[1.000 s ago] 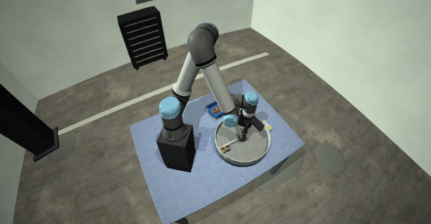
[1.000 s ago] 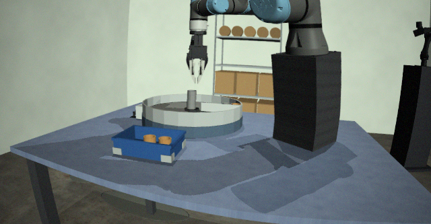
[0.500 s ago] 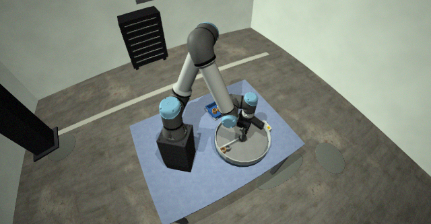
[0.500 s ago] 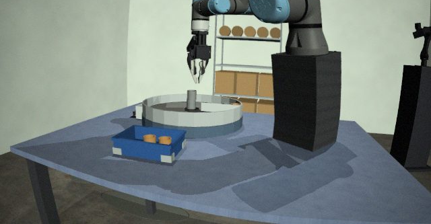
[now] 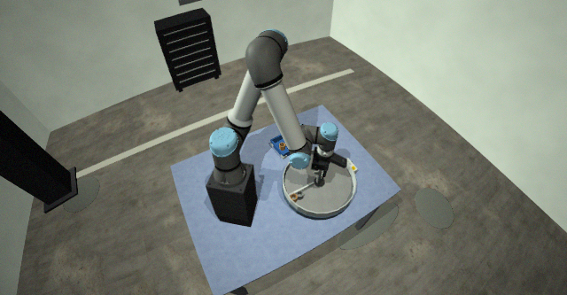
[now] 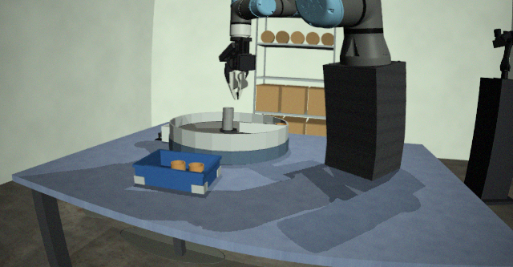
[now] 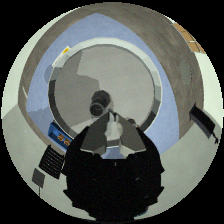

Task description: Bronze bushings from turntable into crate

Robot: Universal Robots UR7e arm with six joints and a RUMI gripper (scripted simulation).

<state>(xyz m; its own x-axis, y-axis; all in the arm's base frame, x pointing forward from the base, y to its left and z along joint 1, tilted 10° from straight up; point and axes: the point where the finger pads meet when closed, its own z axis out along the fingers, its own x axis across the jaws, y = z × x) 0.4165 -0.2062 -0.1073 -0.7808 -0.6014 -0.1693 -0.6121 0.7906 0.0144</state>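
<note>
My gripper (image 5: 322,174) (image 6: 237,98) (image 7: 113,116) is shut and empty, above the middle of the turntable (image 5: 321,211) (image 6: 228,143) (image 7: 157,95), just over its centre post (image 6: 228,119) (image 7: 97,106). A bronze bushing (image 5: 293,197) (image 6: 280,123) lies on the turntable near the rim, on the robot base side. A steel bushing (image 5: 300,194) lies right beside it. The gripper hides that part in the wrist view. The blue crate (image 5: 275,142) (image 6: 168,180) (image 7: 53,130) holds two bronze bushings, one bronze bushing (image 6: 178,165) beside another bronze bushing (image 6: 196,167).
A pale bar (image 5: 306,187) runs from the centre post towards the rim, close to the bushings. The turntable's raised wall stands all around it. The crate stands on the blue table (image 5: 266,251) (image 6: 248,207), beside the turntable. The robot's black pedestal (image 5: 232,199) (image 6: 362,119) is on the same table.
</note>
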